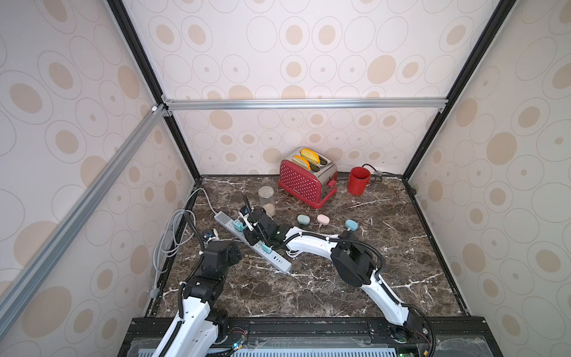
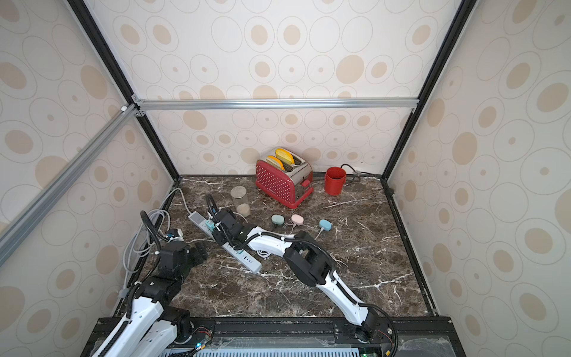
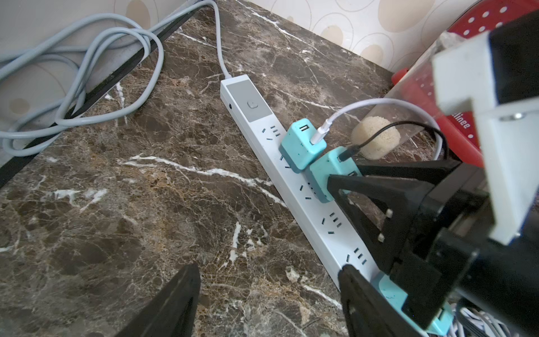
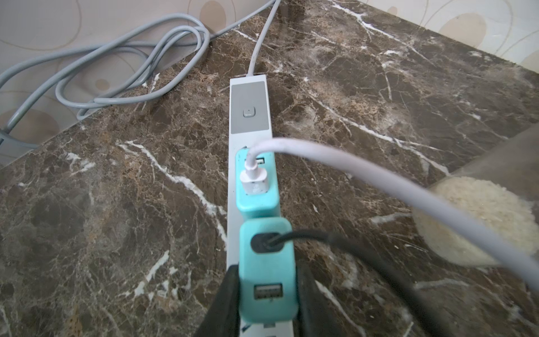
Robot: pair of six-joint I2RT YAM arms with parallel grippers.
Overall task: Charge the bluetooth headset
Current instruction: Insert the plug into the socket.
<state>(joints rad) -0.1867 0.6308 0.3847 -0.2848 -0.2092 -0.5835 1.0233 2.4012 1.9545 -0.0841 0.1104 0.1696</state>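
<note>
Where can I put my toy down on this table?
The dark marble tabletop is bare between the right arm and the patterned right wall, and between both arms. Crowded: the long white power strip, where the right fingers grip a teal charger.

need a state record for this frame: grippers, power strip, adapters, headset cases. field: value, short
right gripper: shut on teal adapter with black cable, at the power strip
seating: cannot tell whether fully plugged in
left gripper: open, holds nothing, beside the strip
neighbour adapter: on strip, white cable plugged in
third adapter: on strip, farther along
headset cases: green case, pink case, blue case, on table, apart from strip
clutter: toaster, red cup, jar
</note>
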